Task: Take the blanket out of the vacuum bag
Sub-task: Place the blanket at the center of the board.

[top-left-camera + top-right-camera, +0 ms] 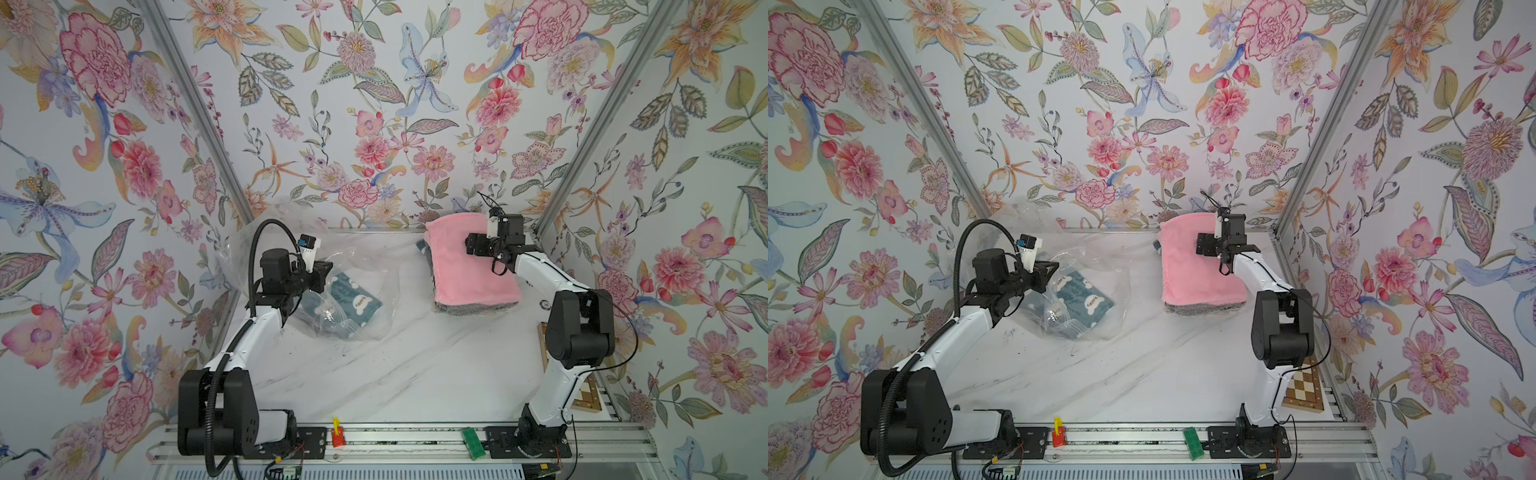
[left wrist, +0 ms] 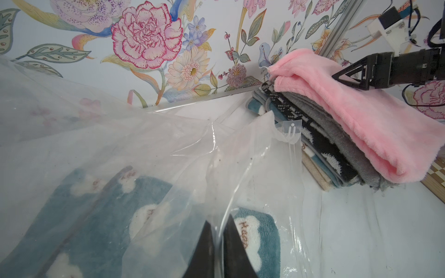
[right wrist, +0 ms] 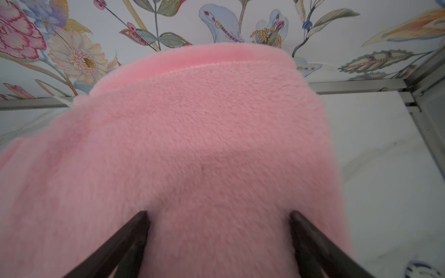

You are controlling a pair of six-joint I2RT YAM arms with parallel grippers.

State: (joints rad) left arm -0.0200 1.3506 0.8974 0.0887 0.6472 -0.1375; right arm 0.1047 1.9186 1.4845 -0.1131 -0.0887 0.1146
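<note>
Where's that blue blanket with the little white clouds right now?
In both top views the blue blanket lies inside the vacuum bag on the table's left half, beside the left pincer.

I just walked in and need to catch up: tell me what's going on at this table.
The left gripper has its jaws shut on a fold of the clear vacuum bag, holding the plastic up. A teal blanket with white clouds lies inside the bag, not yet out. The right gripper hangs with jaws wide apart above the pink blanket that tops a stack of folded blankets, gripping nothing.
</note>
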